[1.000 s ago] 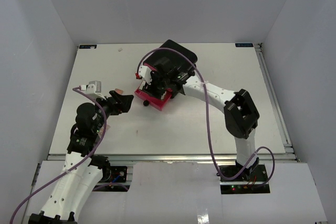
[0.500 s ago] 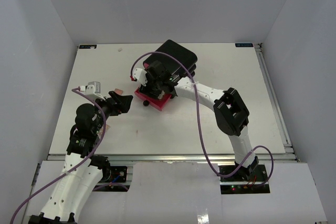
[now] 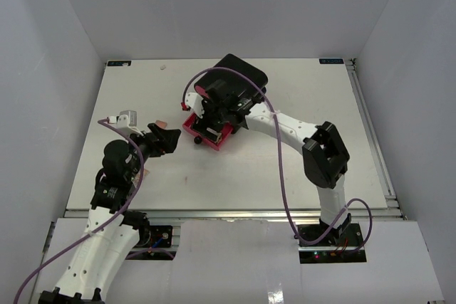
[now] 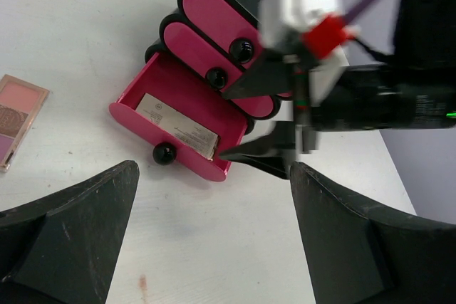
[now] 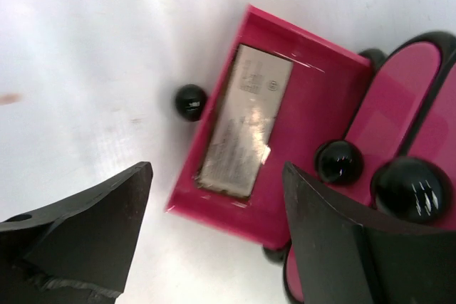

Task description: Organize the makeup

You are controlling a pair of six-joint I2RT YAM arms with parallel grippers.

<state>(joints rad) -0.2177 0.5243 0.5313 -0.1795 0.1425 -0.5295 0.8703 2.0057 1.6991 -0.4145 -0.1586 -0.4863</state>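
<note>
A flat beige-metallic palette (image 5: 246, 119) lies inside the open bottom pink drawer (image 5: 313, 105), also seen in the left wrist view (image 4: 178, 128). My right gripper (image 5: 214, 247) hovers open and empty just above that drawer, seen from the top (image 3: 212, 123) and in the left wrist view (image 4: 222, 124). A small pinkish eyeshadow piece (image 4: 18, 122) lies on the table left of the drawer, close to my left gripper (image 3: 164, 139). My left gripper (image 4: 214, 247) is open and empty over bare table. No lipstick tubes or tan bottles are in view.
The black box (image 3: 242, 72) with pink drawers stands at the table's back centre. Its two upper drawers (image 4: 214, 16) are closed. The open drawer (image 3: 194, 129) juts toward the front left, its black knob (image 3: 197, 140) leading. White walls enclose the table.
My right gripper swung a little back and left, then returned over the open drawer. The left arm has not moved.
</note>
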